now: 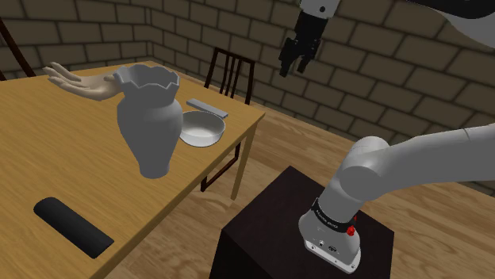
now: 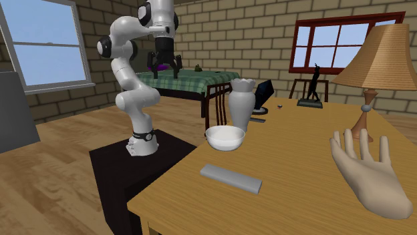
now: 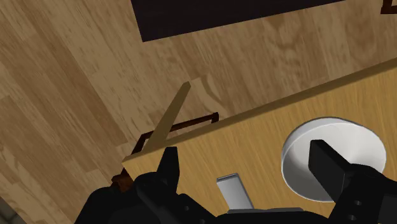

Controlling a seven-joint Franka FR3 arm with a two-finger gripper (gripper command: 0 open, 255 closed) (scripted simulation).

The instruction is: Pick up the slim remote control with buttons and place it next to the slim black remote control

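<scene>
While the hand (image 1: pixel 293 70) hangs high in the air off the corner of the surface (image 1: pixel 47 158), its two black fingers stand well apart and clasp nothing. A white bowl (image 1: pixel 198 128) sits on the surface, showing a smooth white inside. A tall grey vase (image 1: pixel 148 119) with a scalloped rim stands upright just beside it, on the shoulder view's left. A mannequin palm (image 1: pixel 79 83) lies beyond the vase.

The surface is light wood, with a dark chair (image 1: pixel 230 75) at its far end. The floor (image 1: pixel 317 143) is planked wood and the walls (image 1: pixel 381 79) are tan brick. In the second exterior view a lamp (image 2: pixel 375 57) with a tan shade rises at the right, and a window (image 2: pixel 43 43) shows blue sky.

The slim remote control (image 1: pixel 208 107) is a flat, plain grey bar. It lies just beside the bowl, between it and the chair end of the surface. The slim black remote control (image 1: pixel 73 227) lies flat at the opposite end, well apart from it, with the vase between them. In the wrist view the grey bar appears between the fingers, far below them.
</scene>
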